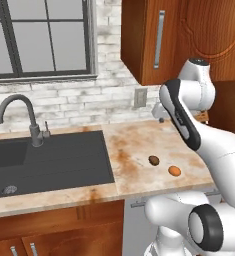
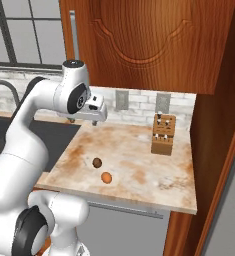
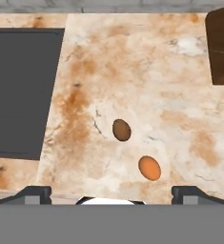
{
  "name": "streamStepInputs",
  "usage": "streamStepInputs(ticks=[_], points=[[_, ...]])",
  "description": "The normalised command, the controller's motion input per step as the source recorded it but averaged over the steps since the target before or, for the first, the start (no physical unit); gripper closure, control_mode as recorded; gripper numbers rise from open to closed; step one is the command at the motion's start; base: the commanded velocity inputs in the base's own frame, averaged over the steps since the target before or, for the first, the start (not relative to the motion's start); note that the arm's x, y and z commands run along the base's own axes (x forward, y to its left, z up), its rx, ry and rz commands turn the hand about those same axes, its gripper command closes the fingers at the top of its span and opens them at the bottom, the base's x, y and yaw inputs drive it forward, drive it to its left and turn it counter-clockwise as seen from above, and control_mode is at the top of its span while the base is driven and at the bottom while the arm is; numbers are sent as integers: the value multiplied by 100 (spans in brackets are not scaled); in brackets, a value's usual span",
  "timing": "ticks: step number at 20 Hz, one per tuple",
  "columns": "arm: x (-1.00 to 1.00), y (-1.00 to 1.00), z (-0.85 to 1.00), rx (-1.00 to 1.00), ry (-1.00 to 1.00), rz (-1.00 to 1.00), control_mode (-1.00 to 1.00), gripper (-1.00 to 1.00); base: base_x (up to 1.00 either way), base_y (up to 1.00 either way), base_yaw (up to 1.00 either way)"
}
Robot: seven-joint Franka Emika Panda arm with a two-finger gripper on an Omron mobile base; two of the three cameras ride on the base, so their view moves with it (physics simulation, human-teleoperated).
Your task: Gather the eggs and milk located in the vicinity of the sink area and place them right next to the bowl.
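Marble counter [image 3: 180, 119], two eggs [image 3: 121, 129], knife block [image 3: 221, 47] cropped, tool [image 3: 111, 193] wide open, empty

Kitchen: sink [image 1: 54, 160], faucet [image 1: 19, 117], wood cabinets [image 1: 154, 40].

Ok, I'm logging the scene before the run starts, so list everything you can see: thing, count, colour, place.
eggs: two, one dark brown, one orange-brown, lying apart on the counter right of the sink
sink: one, dark grey, set in the counter on the left
faucet: one, grey gooseneck, behind the sink
counter: one, mottled tan stone
knife block: one, wooden, near the back wall at the counter's right end
wall outlets: two, grey, on the brick backsplash
window: one, dark frame, above the sink
upper cabinets: brown wood
claw: one, open, holding nothing, above the counter
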Motion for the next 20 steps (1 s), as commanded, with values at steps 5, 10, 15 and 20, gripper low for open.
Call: streamStepInputs(ticks=[5,10,15,20], points=[[0,-22,-34,0,3,0,-100,-100,0,0,0],[0,-20,-39,0,6,1,-100,-100,0,0,0],[0,-7,-36,-1,5,5,-100,-100,0,0,0],[0,-9,-37,0,0,10,-100,-100,0,0,0]])
